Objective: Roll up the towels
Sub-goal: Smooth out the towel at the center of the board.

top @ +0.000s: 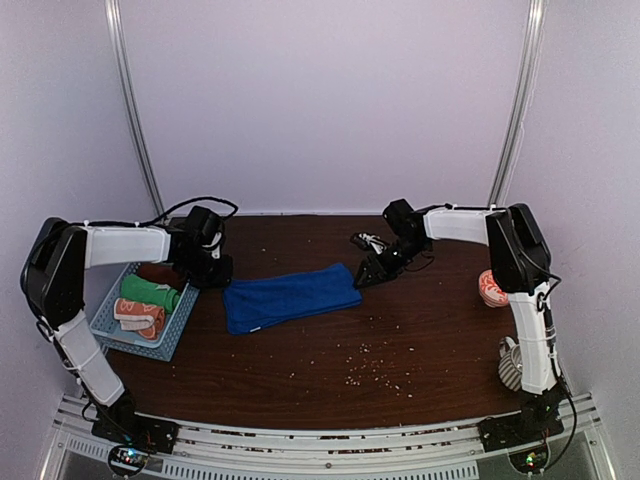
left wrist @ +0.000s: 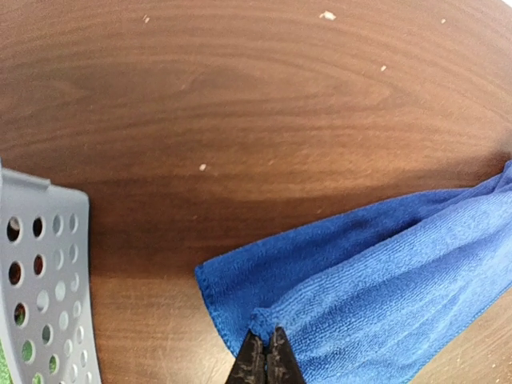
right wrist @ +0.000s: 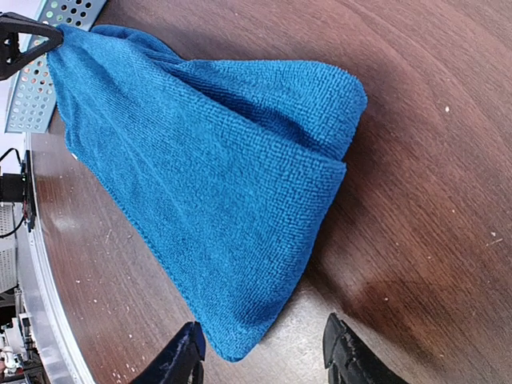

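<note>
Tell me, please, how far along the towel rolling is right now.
Done: the green towel and the orange patterned towel sit rolled in the basket. In hand: the left hand is shut on a corner of the blue towel, while the right hand stands open at its other end. Left: the blue towel lies flat, not yet rolled.

— Blue towel [top: 290, 297]?
— Plain royal blue, folded into a long band, not rolled. Flat at the centre of the top view, a little slanted, right end higher, left end squared off.
— And the others?
— At the left: green towel [top: 150, 292], rolled; orange-and-white towel [top: 138, 314], rolled, touching just below. Dark red towel [top: 158, 271] above, partly hidden.
</note>
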